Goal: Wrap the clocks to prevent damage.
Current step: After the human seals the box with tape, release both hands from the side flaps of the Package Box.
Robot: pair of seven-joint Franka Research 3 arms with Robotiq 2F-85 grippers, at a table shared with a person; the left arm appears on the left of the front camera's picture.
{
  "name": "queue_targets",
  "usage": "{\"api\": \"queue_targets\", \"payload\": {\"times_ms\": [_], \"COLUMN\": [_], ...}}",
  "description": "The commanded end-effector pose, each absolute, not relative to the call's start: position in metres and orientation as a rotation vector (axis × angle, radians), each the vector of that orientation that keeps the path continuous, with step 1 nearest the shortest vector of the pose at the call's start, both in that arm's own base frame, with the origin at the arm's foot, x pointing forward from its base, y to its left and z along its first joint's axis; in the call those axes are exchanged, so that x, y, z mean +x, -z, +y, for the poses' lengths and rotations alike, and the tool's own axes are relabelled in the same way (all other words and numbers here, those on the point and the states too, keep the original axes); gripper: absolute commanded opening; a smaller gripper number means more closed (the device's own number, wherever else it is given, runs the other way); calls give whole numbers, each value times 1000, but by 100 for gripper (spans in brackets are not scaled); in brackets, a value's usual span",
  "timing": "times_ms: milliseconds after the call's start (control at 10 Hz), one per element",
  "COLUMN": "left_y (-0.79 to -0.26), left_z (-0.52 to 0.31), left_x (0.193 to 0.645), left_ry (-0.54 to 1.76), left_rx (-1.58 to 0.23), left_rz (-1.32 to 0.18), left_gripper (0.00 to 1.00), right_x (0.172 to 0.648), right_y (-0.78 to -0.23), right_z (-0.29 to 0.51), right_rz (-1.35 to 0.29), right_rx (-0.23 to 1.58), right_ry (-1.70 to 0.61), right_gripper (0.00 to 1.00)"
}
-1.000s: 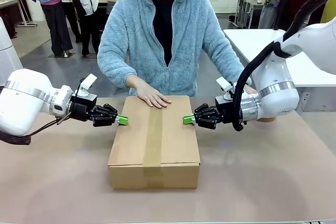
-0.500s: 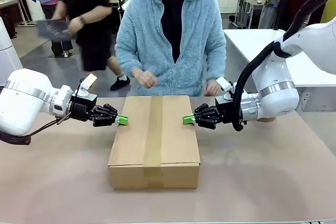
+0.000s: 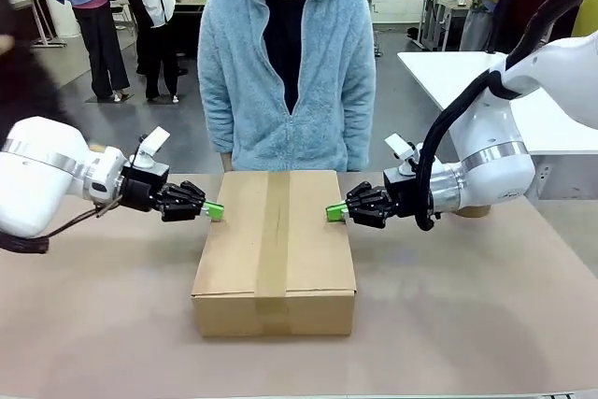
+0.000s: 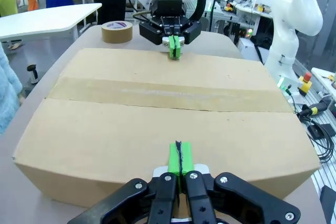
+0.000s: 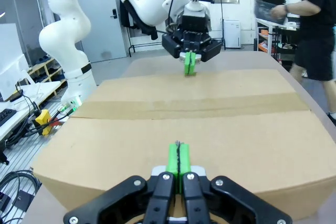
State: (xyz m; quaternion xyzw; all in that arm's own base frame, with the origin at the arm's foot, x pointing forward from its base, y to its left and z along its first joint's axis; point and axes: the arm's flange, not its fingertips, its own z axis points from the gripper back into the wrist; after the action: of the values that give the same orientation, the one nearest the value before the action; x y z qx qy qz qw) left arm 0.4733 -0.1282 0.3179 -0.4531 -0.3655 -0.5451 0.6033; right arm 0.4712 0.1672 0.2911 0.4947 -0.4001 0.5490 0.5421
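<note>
The clocks are out of view. A brown cardboard box (image 3: 274, 249) lies in the middle of the table, its top seam closed with a strip of brown tape. My left gripper (image 3: 215, 212) is shut, its green tips at the box's left top edge. Opposite it, my right gripper (image 3: 333, 214) is shut at the right top edge. In the left wrist view, the left gripper (image 4: 178, 158) rests low over the box (image 4: 157, 114), facing the right gripper (image 4: 175, 47). The right wrist view mirrors this: right gripper (image 5: 178, 157), box (image 5: 189, 124), left gripper (image 5: 189, 63). Neither holds anything.
A person in a light blue fleece (image 3: 290, 63) stands at the far edge, arms hanging down, hands off the table. A brown tape roll (image 4: 116, 31) lies on the table behind my right arm. Another white table (image 3: 486, 81) stands at back right.
The person lifted a hand off the box top, drew both hands back and stood upright. Both grippers stayed shut at the box's sides, almost unmoved.
</note>
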Motion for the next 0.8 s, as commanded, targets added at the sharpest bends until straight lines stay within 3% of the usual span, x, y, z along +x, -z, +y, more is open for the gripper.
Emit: {"api": "queue_targets", "payload": {"times_ms": [0, 400, 700], "left_y": [-374, -462, -507], "left_z": [-101, -55, -36], "left_x": [460, 440, 420], "left_ry": [1291, 1377, 1377], "left_rx": [-958, -776, -623], "left_rz": [-851, -610, -414], "left_gripper": [0, 0, 0], "right_x": [449, 405, 365], "right_y": [-341, -445, -508], "right_z": [158, 116, 99], "right_rz": [-839, -608, -654], "right_rx": [1114, 885, 735], "right_ry": [-1358, -1314, -1224], "right_gripper": [1, 1, 1]}}
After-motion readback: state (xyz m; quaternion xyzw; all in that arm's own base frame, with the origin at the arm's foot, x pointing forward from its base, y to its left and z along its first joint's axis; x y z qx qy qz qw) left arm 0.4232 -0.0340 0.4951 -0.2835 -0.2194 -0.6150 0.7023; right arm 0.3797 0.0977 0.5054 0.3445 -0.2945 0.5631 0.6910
